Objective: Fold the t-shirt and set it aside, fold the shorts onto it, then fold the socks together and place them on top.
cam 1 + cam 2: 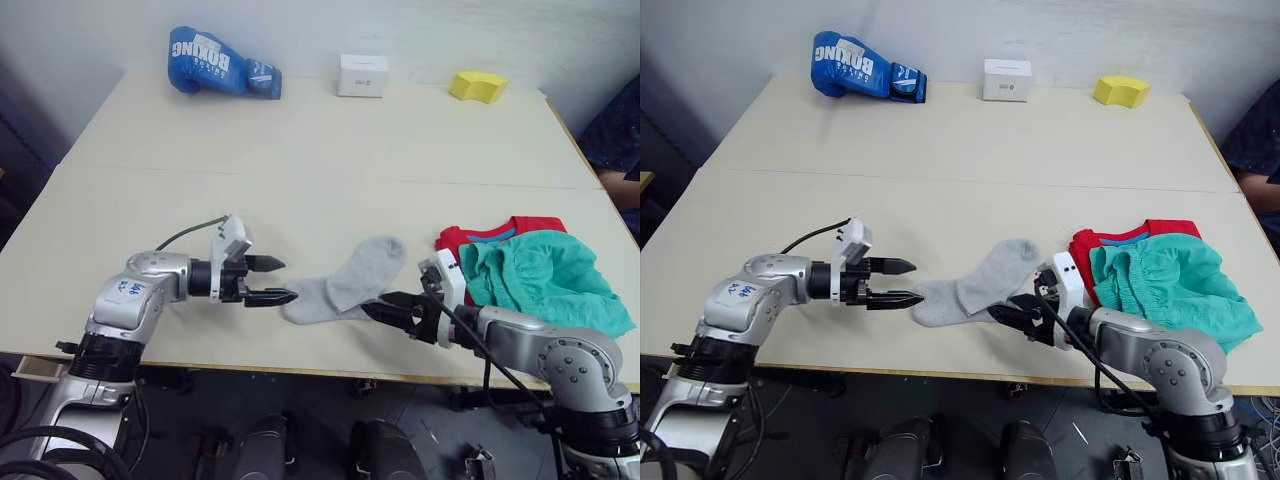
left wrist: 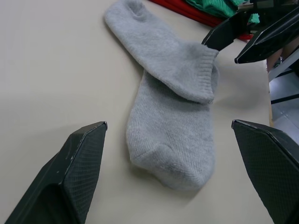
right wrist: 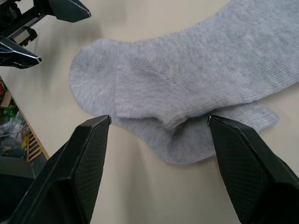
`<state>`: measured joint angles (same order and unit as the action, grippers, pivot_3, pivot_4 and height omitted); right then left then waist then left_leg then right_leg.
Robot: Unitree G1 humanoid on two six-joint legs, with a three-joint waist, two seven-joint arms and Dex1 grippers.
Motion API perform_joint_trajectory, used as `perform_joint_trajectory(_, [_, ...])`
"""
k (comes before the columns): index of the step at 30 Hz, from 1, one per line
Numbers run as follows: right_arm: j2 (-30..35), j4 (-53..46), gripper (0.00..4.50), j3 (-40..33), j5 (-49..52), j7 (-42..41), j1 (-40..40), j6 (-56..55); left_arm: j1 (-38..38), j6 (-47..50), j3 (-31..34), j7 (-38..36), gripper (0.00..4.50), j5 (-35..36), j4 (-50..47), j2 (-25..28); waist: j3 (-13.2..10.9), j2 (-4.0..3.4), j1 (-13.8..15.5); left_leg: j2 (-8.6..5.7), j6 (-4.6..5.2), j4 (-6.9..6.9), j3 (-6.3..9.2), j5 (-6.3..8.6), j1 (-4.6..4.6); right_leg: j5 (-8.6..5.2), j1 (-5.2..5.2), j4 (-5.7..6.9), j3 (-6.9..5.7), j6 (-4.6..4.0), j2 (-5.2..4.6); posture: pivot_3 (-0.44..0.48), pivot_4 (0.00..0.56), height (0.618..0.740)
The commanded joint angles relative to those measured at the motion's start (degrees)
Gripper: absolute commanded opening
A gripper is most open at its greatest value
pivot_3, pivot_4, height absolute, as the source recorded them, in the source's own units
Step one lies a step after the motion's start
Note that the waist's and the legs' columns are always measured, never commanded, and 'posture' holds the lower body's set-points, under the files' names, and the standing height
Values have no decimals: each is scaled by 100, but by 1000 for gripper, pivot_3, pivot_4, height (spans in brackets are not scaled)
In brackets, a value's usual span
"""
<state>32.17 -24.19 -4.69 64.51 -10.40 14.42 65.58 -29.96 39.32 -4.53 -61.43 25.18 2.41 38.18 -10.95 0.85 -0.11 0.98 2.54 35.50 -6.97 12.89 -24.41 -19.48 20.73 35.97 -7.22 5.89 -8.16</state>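
Two light grey socks (image 1: 345, 283) lie overlapping on the table near its front edge, one laid slantwise over the other. My left gripper (image 1: 274, 281) stands open just left of the socks' toe end, holding nothing. My right gripper (image 1: 388, 306) is open at the socks' right end, close to the cuffs, empty too. To the right, the teal shorts (image 1: 540, 277) lie folded on top of the red t-shirt (image 1: 500, 231), of which only the collar edge shows. In the right wrist view the socks (image 3: 187, 88) lie just beyond my fingers (image 3: 84, 163).
At the table's far edge sit a blue boxing glove (image 1: 215, 62), a small white box (image 1: 362, 75) and a yellow block (image 1: 477, 86). A person's arm shows at the right border (image 1: 625, 185). The table's front edge (image 1: 300, 368) runs just below both grippers.
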Motion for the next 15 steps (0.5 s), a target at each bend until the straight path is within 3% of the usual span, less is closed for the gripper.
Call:
perform_joint_trajectory(1, [-149, -33, 3410, -61, 43, 39, 78, 11, -3, 3, 127, 5, 4484, 71, -247, 52, 0, 0, 0, 0, 0, -1, 0, 0, 0, 0, 0, 0, 0, 0, 0, 0, 150, 740])
perform_joint_trajectory(10, [-662, 323, 3410, -122, 27, 613, 281, 282, -33, -56, 112, -1, 4484, 46, -188, 41, 0, 0, -7, 0, -2, -3, -1, -1, 0, 0, 3, 0, 1, 0, 0, 0, 150, 740])
perform_joint_trajectory(13, [-763, 465, 2787, -96, -161, 803, 301, 277, -28, -72, 105, 4, 4500, 42, -182, 26, 0, -1, -8, -1, -3, -3, -1, -1, 0, 0, 3, 0, 2, 0, 0, 0, 150, 740])
perform_joint_trajectory(15, [-829, 513, 2087, -85, -326, 840, 306, 206, -34, -90, 100, 6, 4500, 32, -161, 18, 0, -1, -8, -1, -4, -6, -2, -2, 0, 0, 5, 1, 2, 0, 0, 0, 150, 740])
